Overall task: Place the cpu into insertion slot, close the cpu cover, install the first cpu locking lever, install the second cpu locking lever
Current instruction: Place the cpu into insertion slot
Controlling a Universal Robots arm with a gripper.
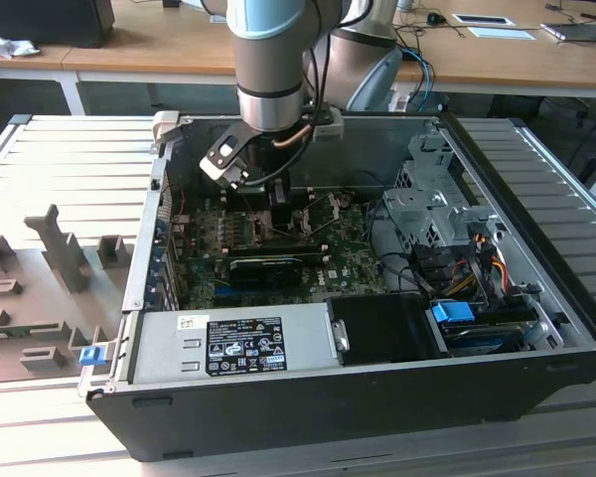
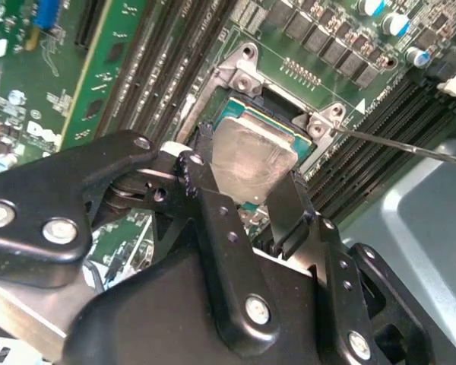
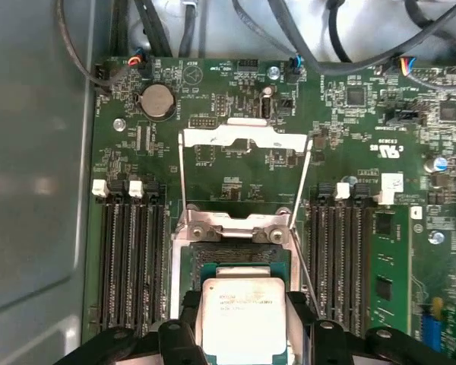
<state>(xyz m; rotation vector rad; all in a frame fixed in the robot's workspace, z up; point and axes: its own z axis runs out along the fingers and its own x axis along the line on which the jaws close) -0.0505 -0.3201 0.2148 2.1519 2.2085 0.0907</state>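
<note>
Cpu [image 2: 252, 152], gripped at two opposite edges by the pincer [image 2: 242, 182], is held level right over the insertion slot [image 3: 213, 257], whose cpu cover [image 3: 243, 138] stands swung back to leave it open.

Wooden desks [image 1: 129, 55] behind slatted table [image 1: 70, 159]

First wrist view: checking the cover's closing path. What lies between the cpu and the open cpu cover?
In the first wrist view: a bare strip of the insertion slot and a silver hinge bracket, between cpu and cpu cover.
</note>
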